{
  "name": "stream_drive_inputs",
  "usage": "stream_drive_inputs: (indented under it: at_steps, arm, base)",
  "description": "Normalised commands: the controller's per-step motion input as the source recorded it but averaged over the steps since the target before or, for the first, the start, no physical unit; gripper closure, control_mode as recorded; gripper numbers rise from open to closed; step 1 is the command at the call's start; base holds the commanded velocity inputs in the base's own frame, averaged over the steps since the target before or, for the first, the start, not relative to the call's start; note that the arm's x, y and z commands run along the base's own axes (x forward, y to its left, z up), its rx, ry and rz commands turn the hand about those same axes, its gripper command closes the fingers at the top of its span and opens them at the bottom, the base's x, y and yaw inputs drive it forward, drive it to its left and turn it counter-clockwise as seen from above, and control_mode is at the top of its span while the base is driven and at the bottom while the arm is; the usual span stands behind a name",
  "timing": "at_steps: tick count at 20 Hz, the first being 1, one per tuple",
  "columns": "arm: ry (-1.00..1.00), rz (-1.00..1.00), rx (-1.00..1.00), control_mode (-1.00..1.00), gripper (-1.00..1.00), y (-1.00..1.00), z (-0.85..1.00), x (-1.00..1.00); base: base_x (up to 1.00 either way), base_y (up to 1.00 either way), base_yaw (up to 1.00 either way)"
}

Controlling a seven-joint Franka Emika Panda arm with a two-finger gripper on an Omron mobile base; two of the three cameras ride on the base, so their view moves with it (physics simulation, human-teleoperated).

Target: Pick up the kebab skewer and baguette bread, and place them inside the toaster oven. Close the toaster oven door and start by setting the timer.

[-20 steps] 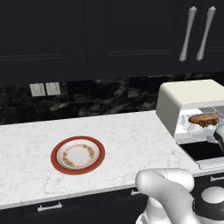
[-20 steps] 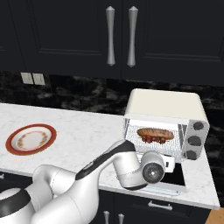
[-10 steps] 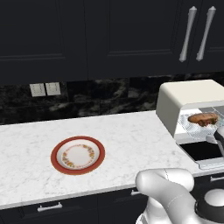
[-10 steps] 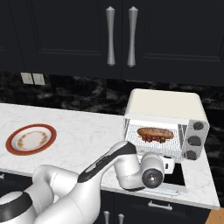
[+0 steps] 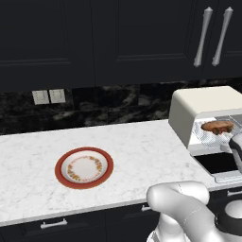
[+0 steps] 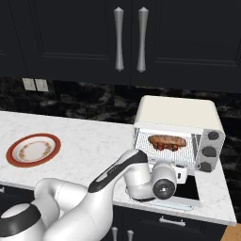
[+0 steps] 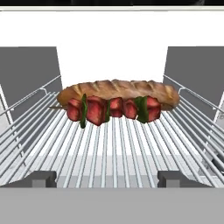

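The kebab skewer [image 7: 113, 109] lies right in front of the baguette bread [image 7: 118, 91] on the wire rack [image 7: 109, 151] inside the toaster oven [image 6: 179, 115]. The end effector [image 7: 106, 178] is spread wide, holding nothing.

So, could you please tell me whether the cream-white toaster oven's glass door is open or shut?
Open: the dark glass door lies folded down, exposing baguette and skewer on the rack.
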Motion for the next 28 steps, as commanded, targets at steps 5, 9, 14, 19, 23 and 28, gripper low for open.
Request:
stream_drive_inputs:
  at_steps: [5,9,14,19,23,28]
  arm:
    - [0.00,0.00,0.00,-1.00,-1.00,0.00,-0.36,0.13]
    - [-0.02,0.00,0.00,-1.00,-1.00,0.04,-0.47,0.08]
    - [-0.01,0.00,0.00,-1.00,-1.00,0.05,-0.49,0.10]
    - [-0.01,0.00,0.00,-1.00,-1.00,0.06,-0.49,0.11]
    - [-0.02,0.00,0.00,-1.00,-1.00,0.01,-0.45,0.12]
    - [-0.02,0.00,0.00,-1.00,-1.00,0.00,-0.44,0.12]
  base:
    - [0.00,0.00,0.00]
    - [0.00,0.00,0.00]
    - [0.00,0.00,0.00]
    - [0.00,0.00,0.00]
    - [0.00,0.00,0.00]
    - [0.00,0.00,0.00]
